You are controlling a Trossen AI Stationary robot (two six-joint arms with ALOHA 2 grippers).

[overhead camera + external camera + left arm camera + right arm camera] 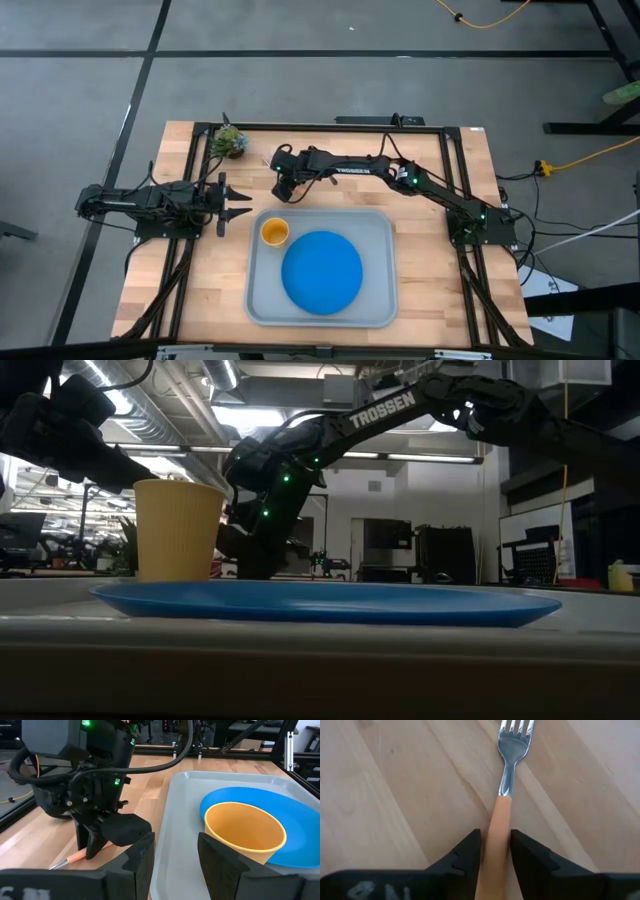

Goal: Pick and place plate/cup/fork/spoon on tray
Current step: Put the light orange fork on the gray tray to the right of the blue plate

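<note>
The grey-blue tray (380,225) lies at the table's middle, near side. The blue plate (322,272) lies flat in it, and the orange cup (274,232) stands upright in its far left corner. The fork (512,750), with silver tines and a tan handle, lies on the wood beyond the tray's far left corner. My right gripper (284,190) points down over it, still part open around its handle. My left gripper (235,205) is open and empty, level, just left of the tray's far left corner, with the cup (247,832) ahead of it. The spoon is not in view. My right gripper has the fork's tan handle (499,820) between its two fingers (470,851), not yet pinched, a little behind where the metal neck begins. The fingers come from above, pointing down, one on each side of the handle. The fork seems to lie flat on the wood (75,858).
A small green plant-like object (228,141) sits at the table's far left corner. Black frame rails (190,150) run along the table's left, right and far edges. Bare wood shows to the left and right of the tray.
</note>
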